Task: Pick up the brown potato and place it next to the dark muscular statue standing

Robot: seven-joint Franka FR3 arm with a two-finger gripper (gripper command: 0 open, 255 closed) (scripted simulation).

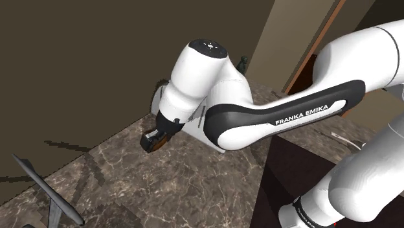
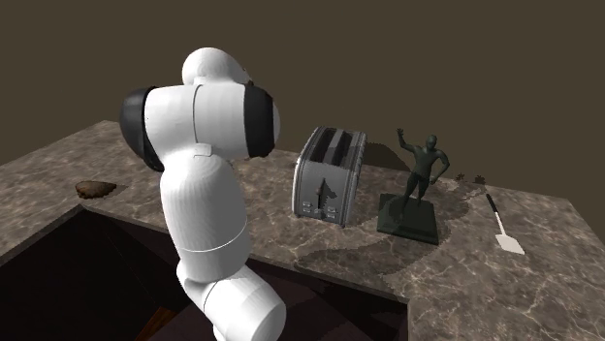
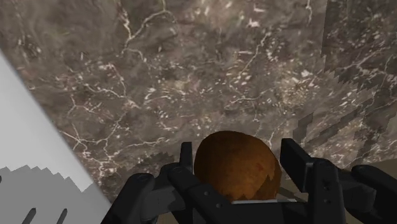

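Since the brown potato (image 3: 235, 170) sits between the two black fingers (image 3: 186, 159) of the pincer (image 1: 157, 138), which stand narrow against its flanks, I judge it gripped rather than merely straddled. Whether it is clear of the marble bench (image 3: 159, 76) I cannot tell for sure, though the shoulder view suggests the pincer hangs a little above the surface. A potato is firm, light for this arm, and rounded, with a dull skin that should not be slippery. The risk is that it rolls or twists out if squeezed off-centre. The hold looks right, across the widest part near the middle. The dark statue (image 2: 419, 184) stands on its square base just beside the toaster (image 2: 330, 176), with a spatula (image 2: 502, 228) lying farther to the second exterior view's right. Bare bench in front of the base looks the best spot, and the potato wants setting down gently so it does not roll away.
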